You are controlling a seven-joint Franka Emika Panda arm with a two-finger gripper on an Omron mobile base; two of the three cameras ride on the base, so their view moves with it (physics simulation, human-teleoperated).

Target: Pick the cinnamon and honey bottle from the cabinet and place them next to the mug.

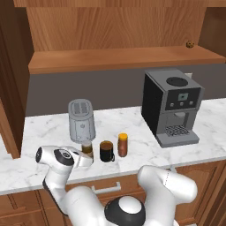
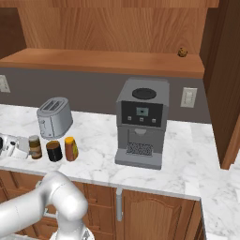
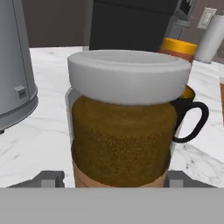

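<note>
Cinnamon (image 3: 124,131): a small stiff jar, brown fill with a pale lid, standing upright on the marble desk (image 1: 44,128) just left of the mug (image 1: 106,151), in front of the toaster (image 1: 81,120).
Honey bottle (image 1: 123,145): upright on the desk just right of the mug, so the three stand in a close row.
Handling: the jar looks light and rigid, with smooth sides that could slip; I'd judge the middle of the body, below the lid, the safest place to hold it. It is narrow enough to tip if nudged sideways.
Jaws: in the hand view the two dark tips sit either side of the jar's base, close to it but seemingly with a sliver of gap; I cannot tell for sure whether they press on it or stand free.
Gripper (image 1: 87,155): low at desk height, level with the jar.
Arm: reaches in from the left, forearm folded down near the desk edge, hand pointing horizontally toward the mug.
Cabinet (image 1: 119,26): shelf board above; a small round thing lies at its far right.
Risk: any sideways drag could knock the jar into the mug.
</note>
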